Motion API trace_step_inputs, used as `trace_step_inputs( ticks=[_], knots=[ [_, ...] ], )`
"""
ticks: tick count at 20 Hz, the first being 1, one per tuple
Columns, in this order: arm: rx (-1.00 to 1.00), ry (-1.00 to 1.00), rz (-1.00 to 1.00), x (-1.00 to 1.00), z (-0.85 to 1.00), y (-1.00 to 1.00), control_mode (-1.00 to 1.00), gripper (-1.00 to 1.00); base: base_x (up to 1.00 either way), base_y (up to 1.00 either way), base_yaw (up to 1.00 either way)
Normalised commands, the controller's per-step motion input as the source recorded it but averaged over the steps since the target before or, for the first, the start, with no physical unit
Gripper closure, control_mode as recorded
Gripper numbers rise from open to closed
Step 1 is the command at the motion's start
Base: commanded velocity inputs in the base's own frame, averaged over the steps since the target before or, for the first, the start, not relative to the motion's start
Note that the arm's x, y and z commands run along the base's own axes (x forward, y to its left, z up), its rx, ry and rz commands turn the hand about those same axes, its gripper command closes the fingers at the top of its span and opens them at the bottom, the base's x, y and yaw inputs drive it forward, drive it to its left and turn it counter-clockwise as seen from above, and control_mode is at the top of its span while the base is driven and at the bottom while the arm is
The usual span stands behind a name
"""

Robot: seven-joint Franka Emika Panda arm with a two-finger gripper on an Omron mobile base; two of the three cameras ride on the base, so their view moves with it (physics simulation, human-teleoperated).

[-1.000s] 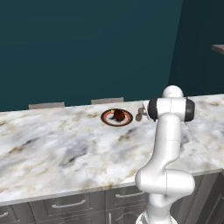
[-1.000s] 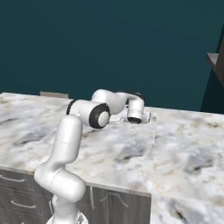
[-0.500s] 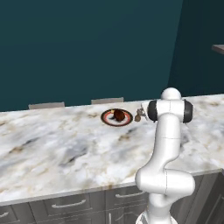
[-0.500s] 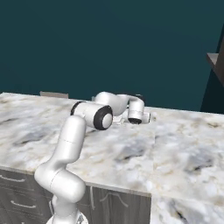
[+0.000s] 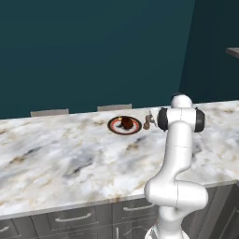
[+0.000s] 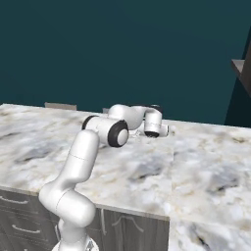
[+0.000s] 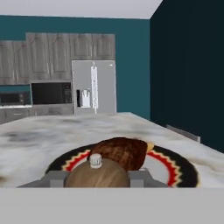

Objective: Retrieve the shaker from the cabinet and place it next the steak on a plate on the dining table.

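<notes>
The small brown shaker (image 5: 147,122) stands on the marble dining table (image 5: 70,158), just right of the plate (image 5: 117,129), with my gripper (image 5: 150,119) around it. In the hand view its rounded top and knob (image 7: 96,170) sit between my two grey fingers (image 7: 51,179), and the gripper (image 7: 97,177) is shut on it. Right behind it lies the dark reddish-brown steak (image 7: 120,151) on the plate, whose red-orange and dark rim (image 7: 177,168) shows. The steak (image 5: 126,123) rests in the plate's middle. From the right base view my hand (image 6: 155,126) reaches low over the table (image 6: 196,166).
Two chair backs (image 5: 49,112) (image 5: 114,107) rise behind the table's far edge. Grey drawers (image 5: 70,219) run under the near edge. In the hand view, grey wall cabinets (image 7: 65,46), a microwave (image 7: 48,92) and a fridge (image 7: 94,87) line the far wall.
The arm's elbow has shifted slightly. The shaker and the gripper stay beside the plate.
</notes>
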Motion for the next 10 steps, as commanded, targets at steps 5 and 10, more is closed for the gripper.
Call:
trace_step_inputs(
  ticks=[5,10],
  knots=[
    [0.0,0.0,0.0,0.01,-0.18,0.0,-1.0,-1.0,0.0,0.0,0.0],
    [0.0,-0.02,0.0,0.0,-0.02,0.0,-1.0,-1.0,0.0,0.0,0.0]
  ],
)
